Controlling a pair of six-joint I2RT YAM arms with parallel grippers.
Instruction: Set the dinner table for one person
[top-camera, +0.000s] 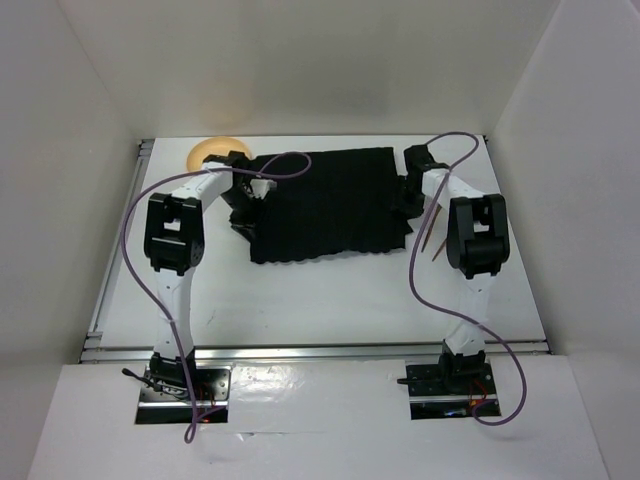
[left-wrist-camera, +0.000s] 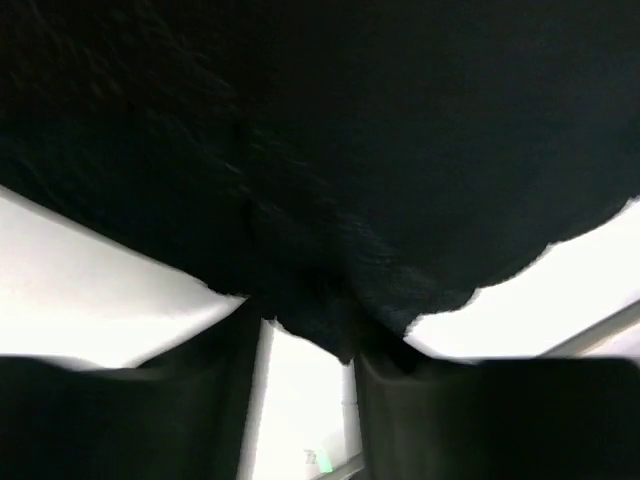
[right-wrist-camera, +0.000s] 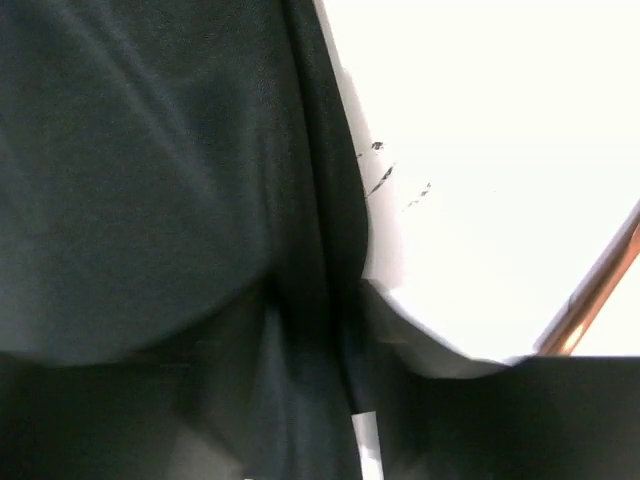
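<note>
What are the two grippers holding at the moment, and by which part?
Nothing yet; both are closing on the black cloth: left gripper its left edge, right gripper its right edge.

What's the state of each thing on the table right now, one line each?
black cloth mat: flat on the dinner table, near edge rippled, not yet gripped.
left gripper: partly open, closing on the mat's left edge.
right gripper: partly open, closing on the mat's right edge.
yellow dish: far left, off the mat, partly hidden.
brown sticks: lying right of the mat.
</note>
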